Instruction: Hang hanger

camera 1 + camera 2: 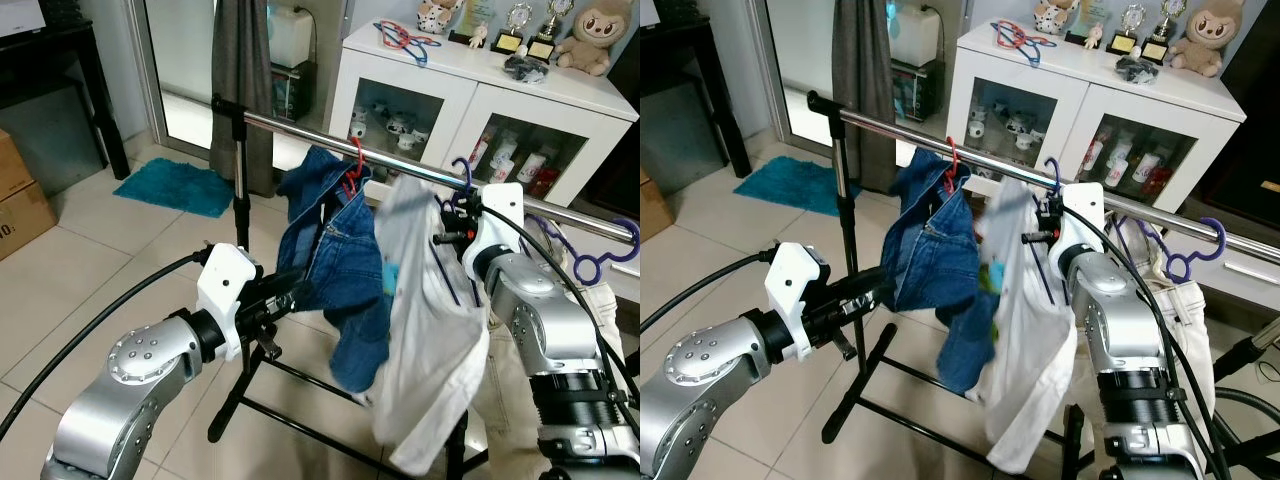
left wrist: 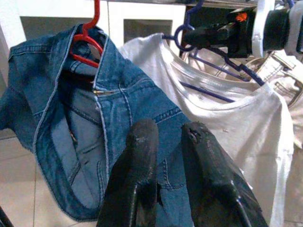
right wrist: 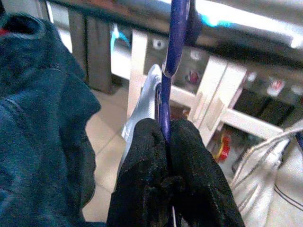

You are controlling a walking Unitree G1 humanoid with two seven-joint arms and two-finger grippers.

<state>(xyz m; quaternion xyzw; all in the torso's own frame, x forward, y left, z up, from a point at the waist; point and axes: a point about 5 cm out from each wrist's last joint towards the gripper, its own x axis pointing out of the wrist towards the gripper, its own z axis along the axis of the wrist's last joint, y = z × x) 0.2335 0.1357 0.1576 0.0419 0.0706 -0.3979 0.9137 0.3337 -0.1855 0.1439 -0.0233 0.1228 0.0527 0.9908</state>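
On the metal rail (image 1: 330,138) of a black clothes stand, three hangers are sitting in a row. Nearest the pole, a red hanger (image 1: 352,172) is carrying a blue denim garment (image 1: 335,260). Beside it, a purple hanger (image 3: 171,56) is carrying a white T-shirt (image 1: 430,330), its hook lying over the rail. The right gripper (image 3: 166,137) is pinching this hanger's stem between its black fingers (image 3: 142,165), just under the rail, with the shirt draping down in front of the right arm. A second purple hanger (image 1: 575,255) is holding a pale garment farther along the rail.

The left gripper (image 2: 163,142) is reaching toward the denim from the pole side, fingers a narrow way apart and gripping nothing.

Behind the rail, a white cabinet (image 1: 440,100) is showing mugs through its glass doors, with trophies, a plush toy (image 1: 598,38) and spare hangers on top. No writing is reading clearly anywhere.
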